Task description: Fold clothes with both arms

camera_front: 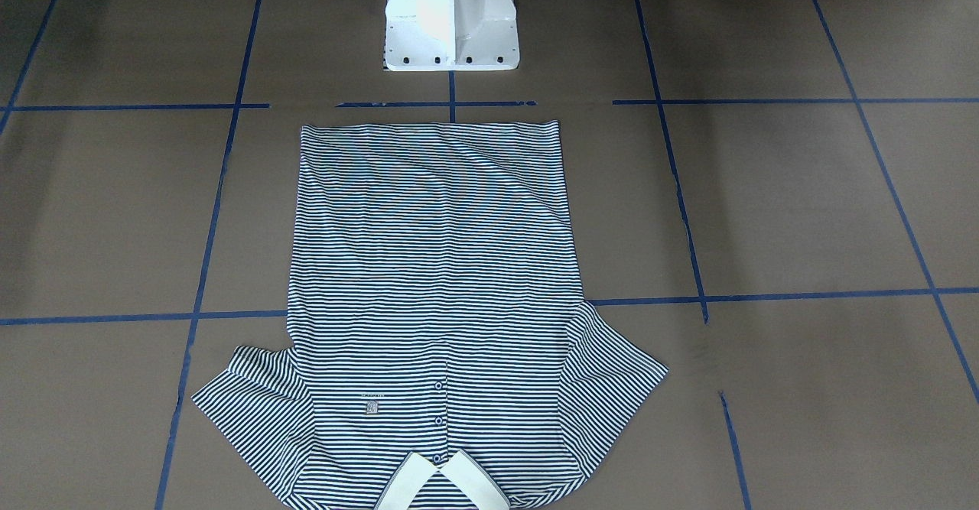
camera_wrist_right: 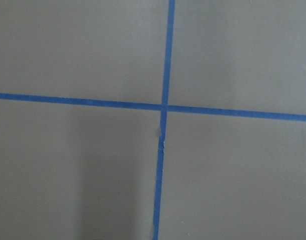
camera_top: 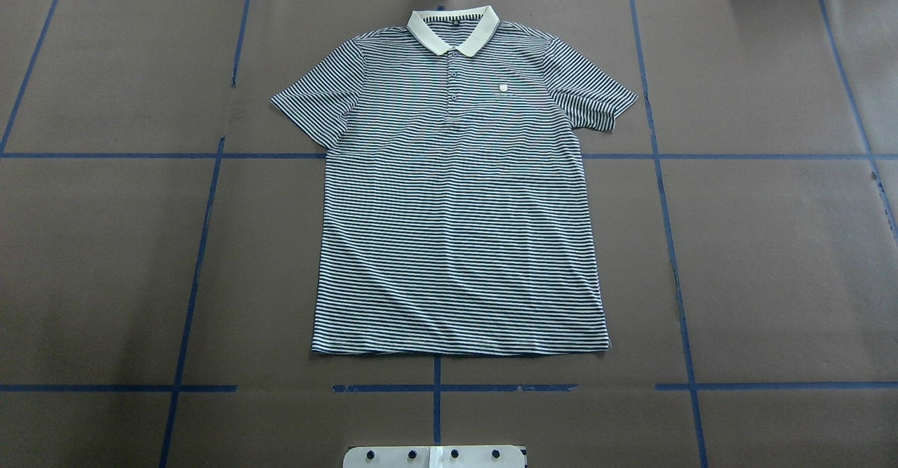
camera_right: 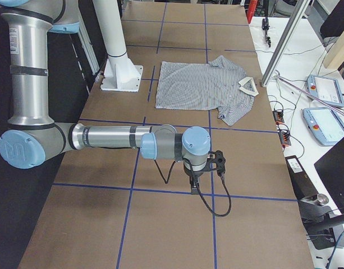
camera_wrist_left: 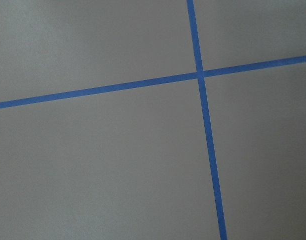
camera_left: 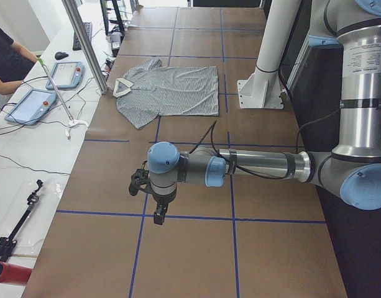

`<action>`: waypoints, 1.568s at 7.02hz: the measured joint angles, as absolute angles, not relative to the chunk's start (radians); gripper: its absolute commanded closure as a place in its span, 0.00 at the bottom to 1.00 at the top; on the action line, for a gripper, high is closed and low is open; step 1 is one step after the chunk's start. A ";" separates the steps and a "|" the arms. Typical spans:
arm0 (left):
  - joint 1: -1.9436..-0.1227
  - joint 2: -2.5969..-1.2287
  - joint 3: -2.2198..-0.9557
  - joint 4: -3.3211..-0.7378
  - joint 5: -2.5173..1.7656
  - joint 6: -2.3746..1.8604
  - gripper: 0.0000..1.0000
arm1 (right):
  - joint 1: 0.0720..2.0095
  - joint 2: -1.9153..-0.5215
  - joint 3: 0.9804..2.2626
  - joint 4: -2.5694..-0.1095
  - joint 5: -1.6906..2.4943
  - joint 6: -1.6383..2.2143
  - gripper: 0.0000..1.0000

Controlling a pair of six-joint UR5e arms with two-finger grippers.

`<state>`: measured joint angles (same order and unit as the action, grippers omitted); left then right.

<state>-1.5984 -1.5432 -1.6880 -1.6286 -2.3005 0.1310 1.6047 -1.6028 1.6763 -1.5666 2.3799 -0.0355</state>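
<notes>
The striped polo shirt [camera_top: 456,208] lies flat and face up on the brown table, collar [camera_top: 453,29] at the far edge, hem toward the robot's base, both sleeves spread out. It also shows in the front-facing view [camera_front: 436,280] and in both side views [camera_left: 171,87] [camera_right: 200,84]. My left gripper [camera_left: 159,217] hangs over bare table far to the left of the shirt. My right gripper [camera_right: 194,188] hangs over bare table far to the right. Neither touches the shirt. I cannot tell whether either is open or shut. The wrist views show only table and blue tape.
The white pedestal base [camera_front: 451,21] stands just behind the shirt's hem. Blue tape lines [camera_top: 449,387] grid the brown table. A side bench along the far edge holds tablets [camera_left: 28,105] and cables, with a person [camera_left: 7,56] beside it.
</notes>
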 measured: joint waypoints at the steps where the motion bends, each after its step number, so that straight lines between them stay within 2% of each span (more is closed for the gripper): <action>1: -1.597 -1.588 -1.688 -1.636 -2.306 0.132 0.00 | 1.574 -1.565 1.679 -1.544 2.383 0.026 0.00; 4: -1.569 -1.633 -1.661 -1.797 -2.431 0.122 0.00 | 1.377 -1.454 1.653 -1.386 2.397 0.262 0.00; 8: -1.487 -1.756 -1.560 -1.944 -2.452 -0.092 0.00 | 1.154 -1.100 1.364 -1.234 2.326 0.619 0.00; 11: -1.466 -1.777 -1.549 -1.982 -2.450 -0.153 0.00 | 1.049 -0.965 1.175 -1.136 2.204 0.679 0.00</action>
